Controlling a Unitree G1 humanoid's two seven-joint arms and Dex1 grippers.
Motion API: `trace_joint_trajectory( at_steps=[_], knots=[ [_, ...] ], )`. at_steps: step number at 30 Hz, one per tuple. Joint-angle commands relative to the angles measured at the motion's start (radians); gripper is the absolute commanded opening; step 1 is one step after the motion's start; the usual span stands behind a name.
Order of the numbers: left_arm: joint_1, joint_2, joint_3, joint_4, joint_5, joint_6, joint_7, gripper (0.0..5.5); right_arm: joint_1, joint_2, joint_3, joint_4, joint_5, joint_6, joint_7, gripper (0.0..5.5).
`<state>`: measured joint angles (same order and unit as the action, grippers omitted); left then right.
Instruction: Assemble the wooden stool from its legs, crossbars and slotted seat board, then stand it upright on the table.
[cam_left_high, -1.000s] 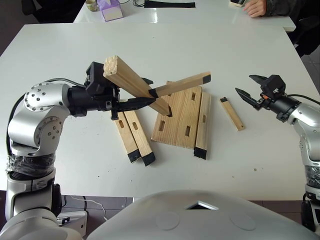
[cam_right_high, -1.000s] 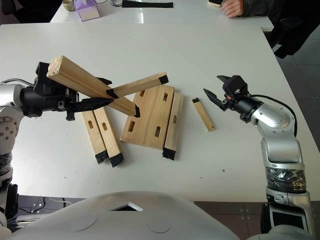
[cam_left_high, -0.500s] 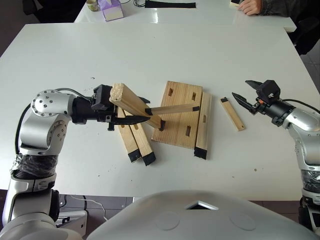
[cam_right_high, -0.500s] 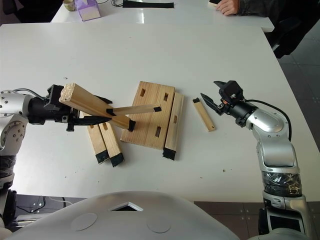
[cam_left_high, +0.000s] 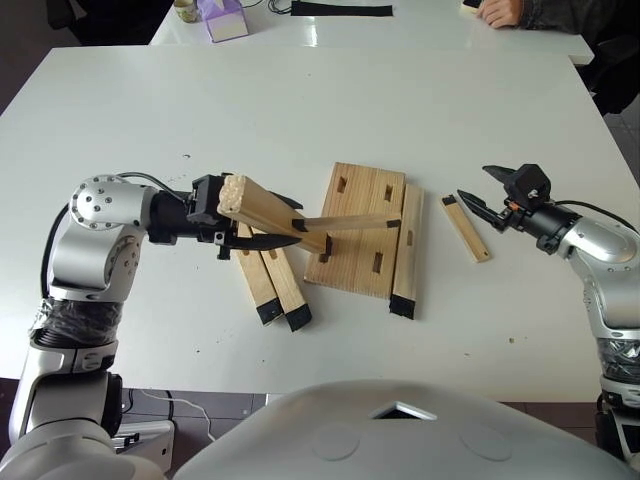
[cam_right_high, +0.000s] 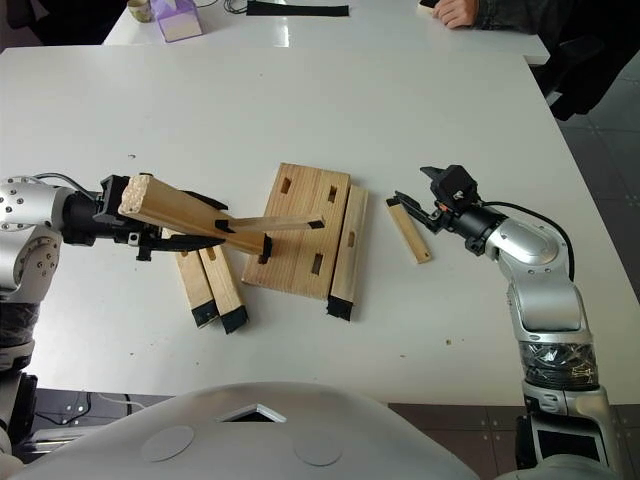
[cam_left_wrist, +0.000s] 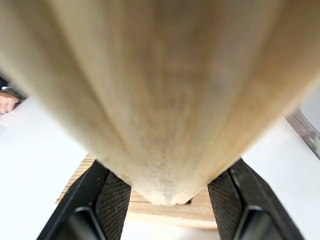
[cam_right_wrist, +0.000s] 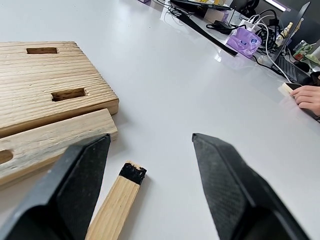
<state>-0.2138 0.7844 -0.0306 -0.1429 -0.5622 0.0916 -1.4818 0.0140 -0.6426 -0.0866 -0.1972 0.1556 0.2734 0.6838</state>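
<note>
One target | short black-tipped wooden crossbar (cam_left_high: 466, 229) just ahead of open right end effector (cam_left_high: 472, 182), long axis toward robot | left end effector (cam_left_high: 283, 222) grips thick wooden leg (cam_left_high: 262, 203)

A big white table (cam_left_high: 300, 110) holds most of the wood. The seat board (cam_left_high: 358, 230) lies flat near the middle, and you can see little slots cut in it. One long leg (cam_left_high: 406, 250) lies along the board's edge on the robot's right side, touching it, with its black tip at the end nearer the robot. Farther out on that side, near the board but apart from it, lies a short crossbar (cam_left_high: 465, 227). On the board's other side, two legs (cam_left_high: 270, 280) lie side by side, touching each other, black tips nearer the robot.
</note>
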Motion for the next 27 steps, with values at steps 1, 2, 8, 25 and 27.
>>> trace_joint_trajectory(
  at_steps=[1,2,8,25,27],
  knots=[
    [-0.007,0.051,-0.061,0.052,0.054,0.021,-0.081,2.05,-0.006,-0.001,-0.001,-0.004,-0.002,-0.009,-0.004,3.01],
    [-0.022,0.052,-0.065,0.067,0.056,0.021,-0.088,2.05,-0.004,0.001,-0.001,-0.003,-0.004,-0.012,-0.007,3.01],
    [-0.075,0.060,-0.074,0.079,0.022,0.078,-0.100,2.05,-0.004,0.014,0.010,0.004,-0.014,-0.020,-0.024,3.01],
    [-0.112,0.044,-0.043,-0.014,-0.067,0.210,-0.017,2.05,-0.008,0.028,0.012,0.011,-0.017,-0.034,-0.051,3.01],
    [-0.098,0.052,-0.033,-0.050,-0.086,0.237,-0.011,2.05,-0.005,0.029,0.012,0.007,-0.017,-0.034,-0.054,3.01]
  ],
)
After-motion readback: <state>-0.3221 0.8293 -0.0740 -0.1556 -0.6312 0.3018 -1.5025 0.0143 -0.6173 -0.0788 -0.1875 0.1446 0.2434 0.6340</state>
